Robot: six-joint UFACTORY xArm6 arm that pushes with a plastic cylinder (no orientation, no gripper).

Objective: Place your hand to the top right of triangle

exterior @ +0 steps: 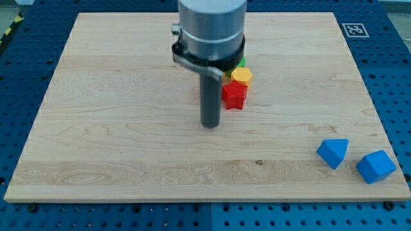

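Note:
A blue triangle block (332, 153) lies near the view's bottom right of the wooden board (128, 128). My tip (210, 124) stands on the board near the middle, far to the left of the triangle and slightly above it. A red star-shaped block (234, 95) sits just right of the rod. A yellow block (242, 75) touches the red one from above. A green block (241, 62) peeks out behind the yellow one, mostly hidden by the arm.
A second blue block (376, 167), roughly cube-like, lies at the board's bottom right corner, right of the triangle. A black-and-white marker tag (354, 29) sits at the board's top right corner. A blue perforated table surrounds the board.

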